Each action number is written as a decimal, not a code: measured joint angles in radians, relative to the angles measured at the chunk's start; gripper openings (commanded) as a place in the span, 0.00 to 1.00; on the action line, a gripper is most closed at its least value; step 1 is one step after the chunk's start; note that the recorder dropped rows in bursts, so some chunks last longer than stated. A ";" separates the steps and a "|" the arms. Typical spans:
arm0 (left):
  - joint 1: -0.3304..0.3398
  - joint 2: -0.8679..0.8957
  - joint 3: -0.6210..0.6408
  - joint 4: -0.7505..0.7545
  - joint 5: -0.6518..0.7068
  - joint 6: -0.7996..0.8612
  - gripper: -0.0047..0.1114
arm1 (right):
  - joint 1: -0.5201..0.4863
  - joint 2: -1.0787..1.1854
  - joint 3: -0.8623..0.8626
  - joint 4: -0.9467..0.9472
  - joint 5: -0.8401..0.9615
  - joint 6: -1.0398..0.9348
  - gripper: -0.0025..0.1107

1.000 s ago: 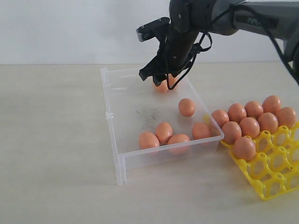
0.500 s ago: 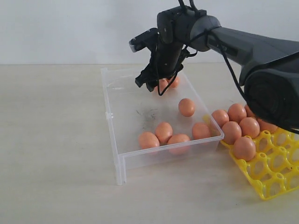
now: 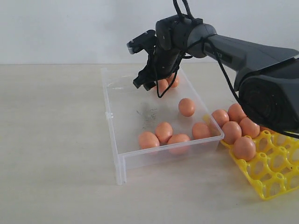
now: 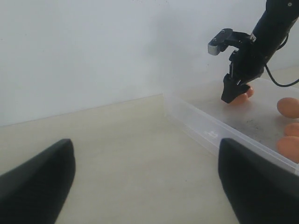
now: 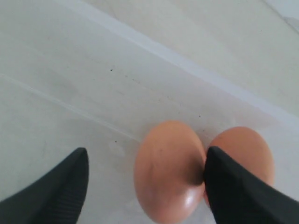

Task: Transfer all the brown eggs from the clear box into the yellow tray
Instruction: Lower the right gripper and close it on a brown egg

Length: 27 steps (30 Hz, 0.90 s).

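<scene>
Right tool is now reaching lower and further left than a second ago, jaws apart around one far egg | seven eggs are still waiting in the box | several are sitting in the tray, right | left tool is idling, spread, empty.

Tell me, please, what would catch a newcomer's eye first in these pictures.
The right arm's black tool straddles, open, one of two smooth orange-brown eggs at the far end of the large clear plastic box. Right of it, more eggs crowd the bright yellow openwork tray.
</scene>
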<state>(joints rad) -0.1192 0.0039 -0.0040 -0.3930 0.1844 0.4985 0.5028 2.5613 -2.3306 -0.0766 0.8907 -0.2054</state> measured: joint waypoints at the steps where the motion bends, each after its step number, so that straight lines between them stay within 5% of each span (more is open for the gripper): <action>1: 0.000 0.000 0.000 0.000 0.000 0.000 0.71 | 0.000 0.000 0.000 0.000 0.000 0.000 0.57; 8: 0.000 0.000 0.000 0.000 0.000 0.000 0.71 | 0.000 0.000 0.000 -0.003 -0.002 0.010 0.43; 27: 0.000 0.000 0.000 0.000 0.000 0.000 0.71 | -0.045 0.000 0.000 0.045 0.001 0.093 0.50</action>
<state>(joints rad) -0.1192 0.0039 -0.0040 -0.3930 0.1844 0.4985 0.4580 2.5613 -2.3306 -0.0320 0.8920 -0.1124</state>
